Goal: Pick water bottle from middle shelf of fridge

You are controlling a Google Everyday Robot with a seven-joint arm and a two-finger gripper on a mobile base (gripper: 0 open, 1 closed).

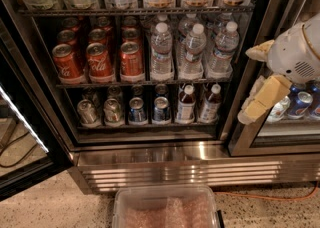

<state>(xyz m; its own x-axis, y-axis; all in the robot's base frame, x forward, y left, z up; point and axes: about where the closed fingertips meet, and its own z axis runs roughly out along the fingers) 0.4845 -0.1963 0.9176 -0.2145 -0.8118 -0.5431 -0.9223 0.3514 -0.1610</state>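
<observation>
Speckled floor at bottom; fridge (150,154) fills frame. Middle shelf (100,85): cola cans (102,62) left, water bottle (222,48) rightmost of three, upright, centre-right. Gripper (246,85) at right edge, beside the fridge's door post, apart from bottle, jaws apart, empty.

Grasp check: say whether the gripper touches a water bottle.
Apart. Camera view: the gripper hangs beyond the fridge frame, well right of the nearest water bottle.
</observation>
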